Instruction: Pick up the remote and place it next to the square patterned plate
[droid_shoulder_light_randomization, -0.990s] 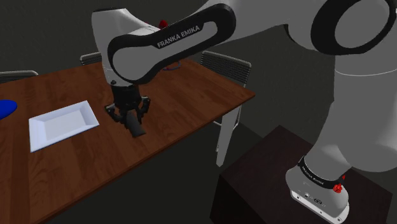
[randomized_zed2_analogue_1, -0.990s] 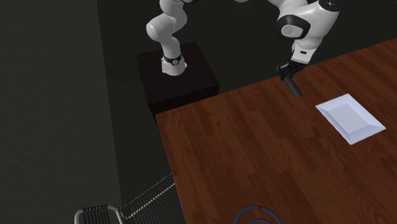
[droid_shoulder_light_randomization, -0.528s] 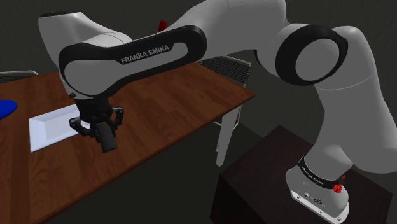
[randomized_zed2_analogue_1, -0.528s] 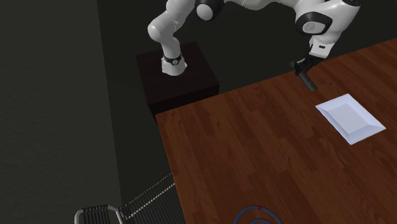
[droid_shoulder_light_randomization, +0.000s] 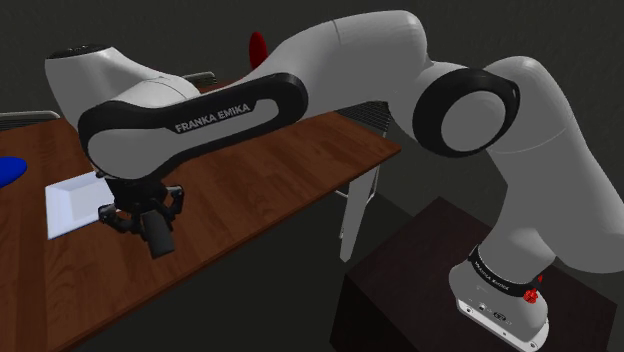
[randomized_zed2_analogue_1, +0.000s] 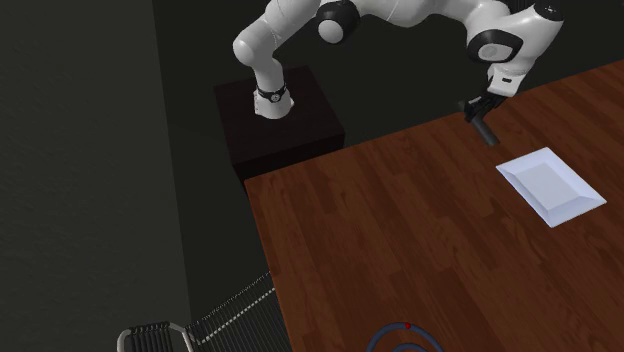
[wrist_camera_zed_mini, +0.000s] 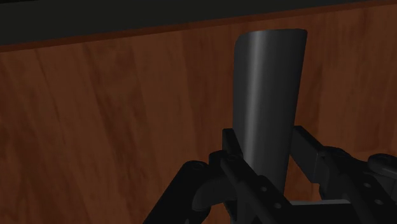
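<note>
Gripper (wrist_camera_zed_mini: 270, 162): black fingers clamped on one end of the remote (wrist_camera_zed_mini: 267, 89), a dark slab. Its free end juts ahead, presumably so it can be laid down flat. Remote: apparently carried clear of the wooden table (droid_shoulder_light_randomization: 270, 170), near that table's edge and just beside the white square plate (droid_shoulder_light_randomization: 70, 200), the likely drop spot. Beyond the plate: a blue object (droid_shoulder_light_randomization: 8, 170) at the shoulder view's left edge.
</note>
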